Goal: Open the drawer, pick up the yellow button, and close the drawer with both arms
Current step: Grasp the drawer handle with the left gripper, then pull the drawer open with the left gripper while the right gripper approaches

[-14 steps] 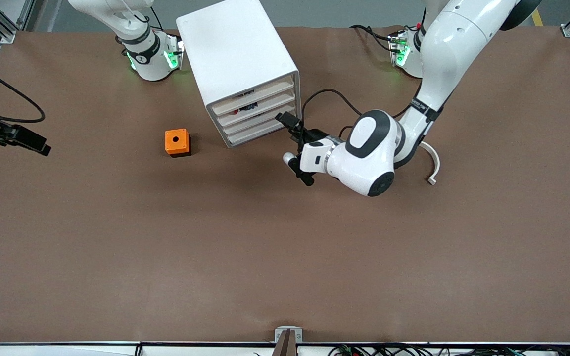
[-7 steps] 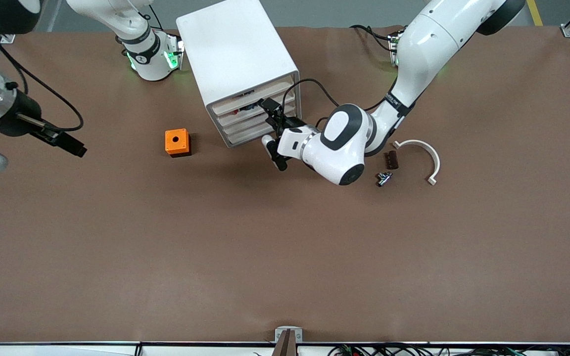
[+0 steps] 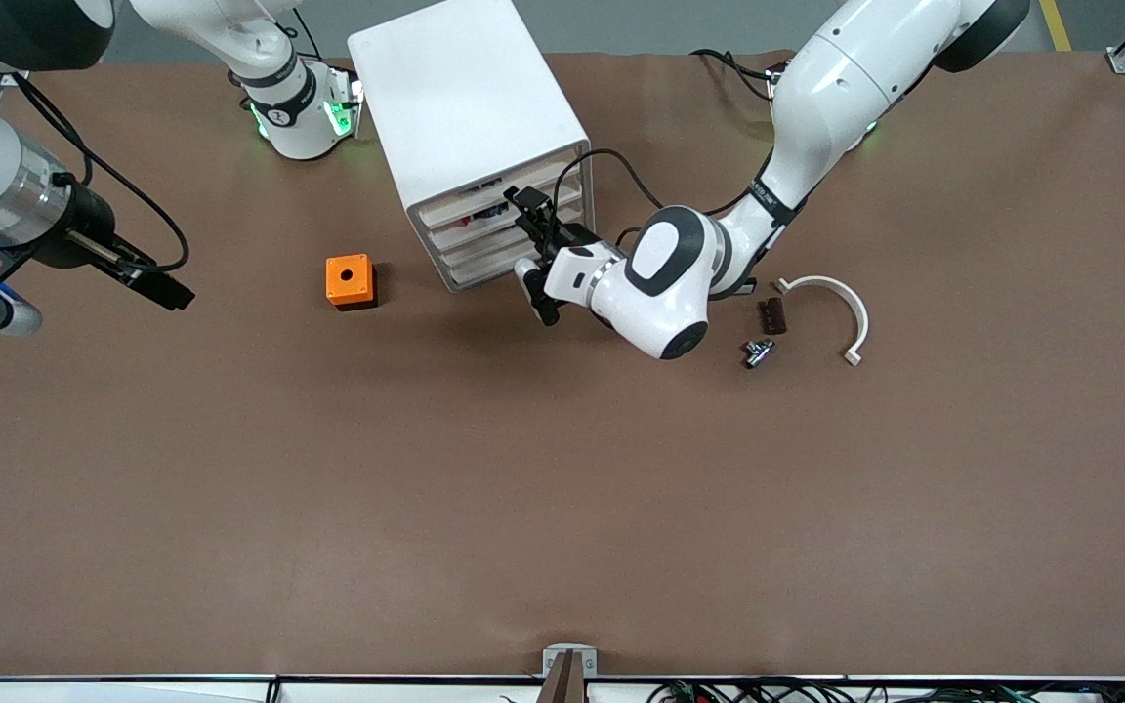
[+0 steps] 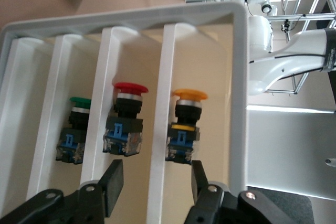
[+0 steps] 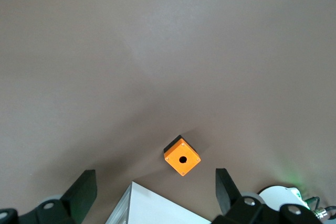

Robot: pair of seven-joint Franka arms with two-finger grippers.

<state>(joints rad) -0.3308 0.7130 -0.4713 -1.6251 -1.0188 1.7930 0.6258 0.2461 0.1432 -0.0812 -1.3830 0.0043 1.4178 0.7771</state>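
Observation:
The white cabinet (image 3: 470,112) stands near the arms' bases. Its highest drawer (image 3: 465,203) sits level with the three fronts below it. In the left wrist view the button (image 4: 188,109), with its orange-yellow cap and blue end, lies inside that drawer behind the white front (image 4: 167,93). My left gripper (image 4: 156,182) is open at the cabinet's front, one finger (image 4: 112,184) on each side of that drawer front, with a gap on both sides. The same left gripper (image 3: 529,217) shows against the fronts in the front view. My right gripper (image 3: 160,285) hangs open and empty over the table at the right arm's end.
An orange cube with a round hole (image 3: 349,281) sits beside the cabinet toward the right arm's end. A red button (image 4: 129,109) and a green button (image 4: 79,121) lie in lower drawers. A white curved piece (image 3: 856,304), a brown block (image 3: 771,315) and a small metal part (image 3: 756,351) lie beside the left arm.
My left arm has swung to the cabinet, its fingers narrowing round the top drawer front and uncovering the small parts. My right arm has come in from the table's end toward the orange cube.

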